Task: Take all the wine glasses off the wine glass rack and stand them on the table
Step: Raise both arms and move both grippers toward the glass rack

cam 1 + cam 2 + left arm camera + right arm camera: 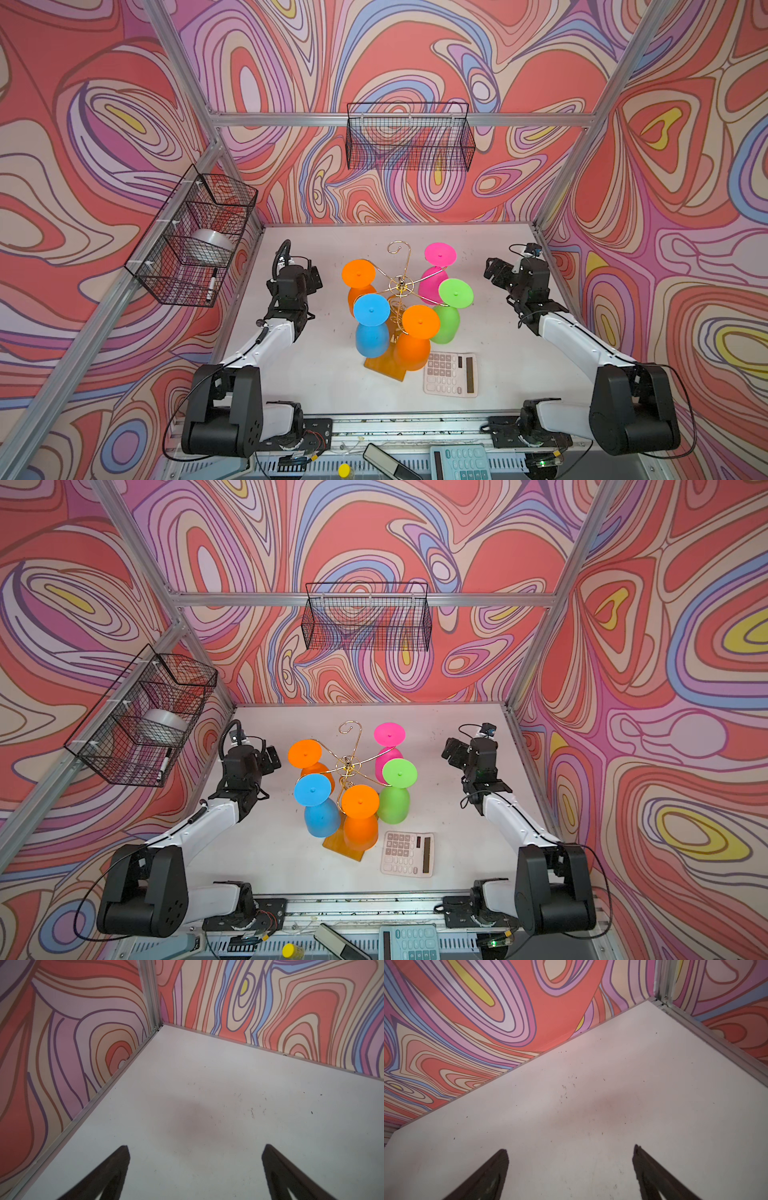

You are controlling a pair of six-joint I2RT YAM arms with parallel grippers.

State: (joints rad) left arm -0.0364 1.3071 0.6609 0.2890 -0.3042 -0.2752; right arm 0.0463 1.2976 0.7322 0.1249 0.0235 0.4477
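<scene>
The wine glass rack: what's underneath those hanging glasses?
Its flat amber base on the white table; the blue glass and nearest orange glass cover most of it.

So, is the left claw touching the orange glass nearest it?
Apart: in both top views bare table shows between the left claw and that orange glass.

A robotics lab test cell: a white tabletop [328, 245] boxed in by aluminium framing [291, 119] and swirl-printed wall panels [104, 104] (on three sides), with left arm [266, 336] and right arm [573, 332] mounted on the rail [415, 422] at the tabletop's front edge.
</scene>
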